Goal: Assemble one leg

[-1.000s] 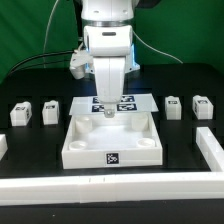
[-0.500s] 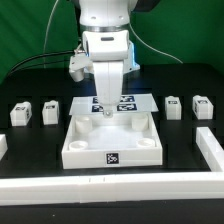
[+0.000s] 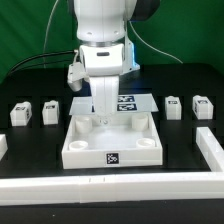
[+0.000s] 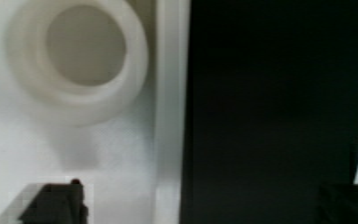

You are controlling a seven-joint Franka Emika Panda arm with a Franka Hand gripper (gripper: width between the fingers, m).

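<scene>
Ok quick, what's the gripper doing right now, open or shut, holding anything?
Gripper: open, fingers wide apart, holding nothing, low over the tray.

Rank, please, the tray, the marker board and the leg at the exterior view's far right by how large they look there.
1. tray
2. marker board, though the arm hides part of it
3. leg

No words or numbers are legible, only black-and-white square marker tags: on the tray (image 3: 90, 156) front at lower centre, the marker board (image 3: 137, 100) at centre, and the legs (image 3: 173, 105) at mid left and mid right.
</scene>
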